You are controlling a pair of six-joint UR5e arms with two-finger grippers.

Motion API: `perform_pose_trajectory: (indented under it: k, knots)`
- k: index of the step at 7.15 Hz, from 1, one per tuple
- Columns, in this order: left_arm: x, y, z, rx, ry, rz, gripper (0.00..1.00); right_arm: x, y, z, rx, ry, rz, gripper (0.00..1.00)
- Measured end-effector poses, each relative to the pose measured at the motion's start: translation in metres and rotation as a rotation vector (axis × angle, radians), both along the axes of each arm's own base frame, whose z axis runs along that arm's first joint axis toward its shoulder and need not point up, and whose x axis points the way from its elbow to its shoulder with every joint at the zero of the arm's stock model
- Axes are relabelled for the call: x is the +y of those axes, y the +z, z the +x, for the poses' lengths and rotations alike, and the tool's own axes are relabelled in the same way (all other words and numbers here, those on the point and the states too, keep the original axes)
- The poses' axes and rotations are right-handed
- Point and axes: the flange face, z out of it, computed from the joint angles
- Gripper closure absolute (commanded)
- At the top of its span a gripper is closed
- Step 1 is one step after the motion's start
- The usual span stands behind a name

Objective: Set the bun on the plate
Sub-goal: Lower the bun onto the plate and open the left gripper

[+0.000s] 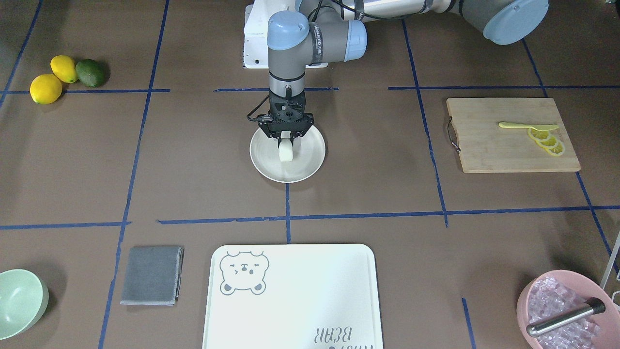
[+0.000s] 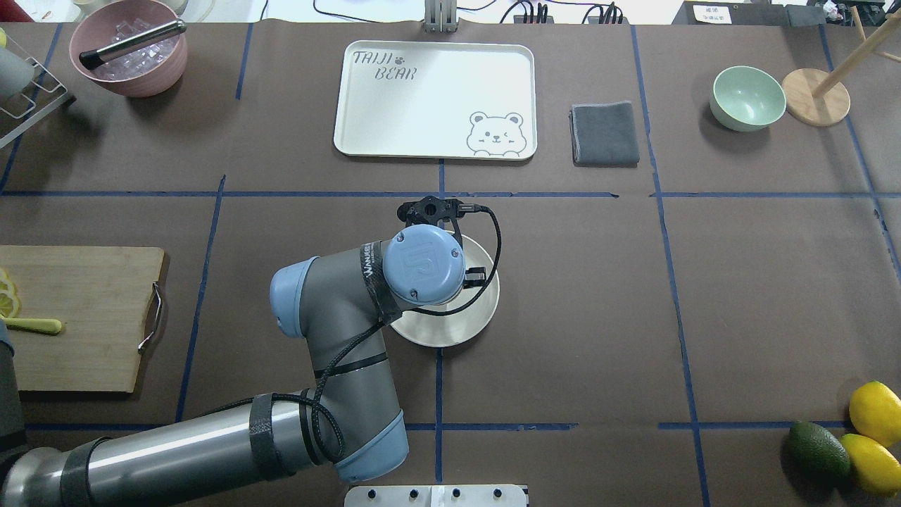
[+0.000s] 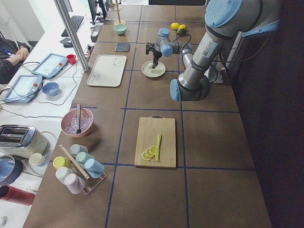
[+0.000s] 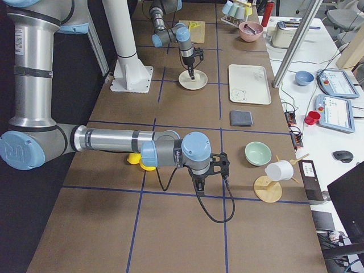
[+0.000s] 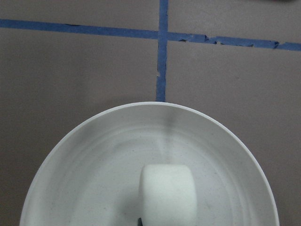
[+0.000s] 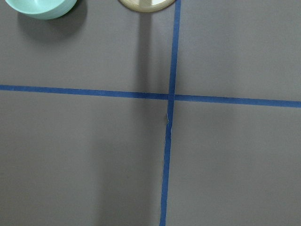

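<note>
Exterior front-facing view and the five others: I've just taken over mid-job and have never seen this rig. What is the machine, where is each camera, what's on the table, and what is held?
These are two robot arms at a brown table taped into squares. The front-facing view looks at the robot from across the table, and the overhead view looks from behind it. Two side views look along the table from its ends. The last two come from cameras on the wrists.

The left gripper stands over the cream plate, closed on the top of the white bun. The bun appears to rest on the plate. The right gripper hangs over bare table, and I cannot tell whether it is open or shut.

Also there are a bear tray, a grey cloth, a green bowl, and a cutting board with lemon slices.
</note>
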Motion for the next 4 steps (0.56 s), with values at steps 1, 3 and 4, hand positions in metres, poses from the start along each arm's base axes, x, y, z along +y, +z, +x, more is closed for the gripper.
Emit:
perform_pose_trajectory:
  k: [1,3,4]
  knots:
    - [0.0009,0.0016,0.0017,-0.002,0.001,-0.002,0.55,0.0001,-0.0003,0.0001,0.000,0.000,0.001,0.00]
    - [0.0015,0.0034,0.0035,-0.002,0.004,0.000,0.27,0.0007,-0.0003,-0.0002,0.000,0.000,0.001,0.00]
    - [0.0017,0.0040,0.0042,-0.003,0.007,0.001,0.22,0.0008,-0.0005,-0.0001,0.000,0.000,0.001,0.00]
